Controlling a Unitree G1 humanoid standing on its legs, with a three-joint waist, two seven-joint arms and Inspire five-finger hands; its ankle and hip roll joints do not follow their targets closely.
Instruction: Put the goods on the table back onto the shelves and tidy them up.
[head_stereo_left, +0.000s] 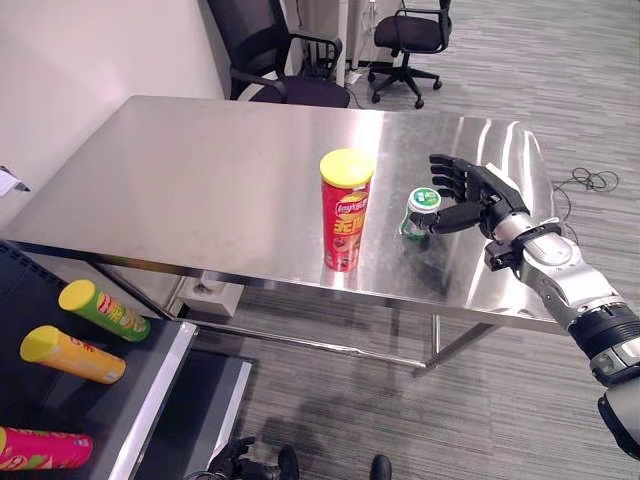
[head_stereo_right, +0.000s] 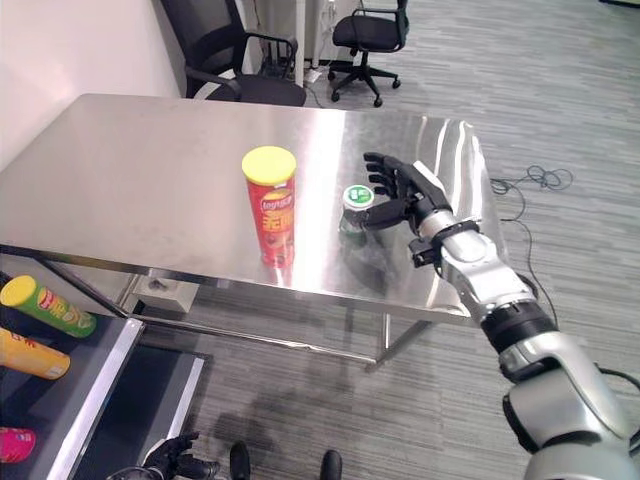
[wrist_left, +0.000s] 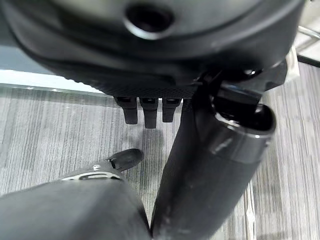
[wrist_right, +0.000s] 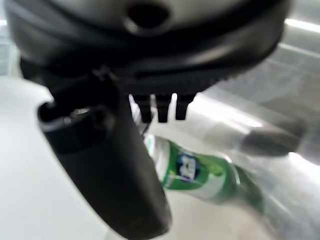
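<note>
While the right hand (head_stereo_left: 470, 195) reaches over the steel table (head_stereo_left: 200, 180), this is how things stand, placed from the red can (head_stereo_left: 345, 210):

Red can: tall crisp tube with a yellow lid, upright near the table's front edge, untouched.

Green bottle (head_stereo_left: 420, 213): small, white-capped, upright, just beside the red can on the robot's right. Its long axis points straight up.

Right hand: on the far side of the green bottle from the red can, fingers spread and straight, thumb stretched toward the bottle's side. The right wrist view shows the bottle (wrist_right: 200, 172) lying just past the thumb. Whether the thumb touches it, I cannot tell; nothing is curled round it, so the hand looks open and empty.

Left hand (wrist_left: 145, 110): hanging low over the grey floor, well away from the red can, fingers relaxed and straight, idle.

Key relation: the bottle lies to the left of the right palm, between it and the red can. The right hand is by far the nearer.

Next move, as I judge it: close thumb and fingers round the upright bottle from its right side without knocking it into the red can.

Shelf (head_stereo_left: 150, 390): below and left of the red can, three tubes already standing upright there.
</note>
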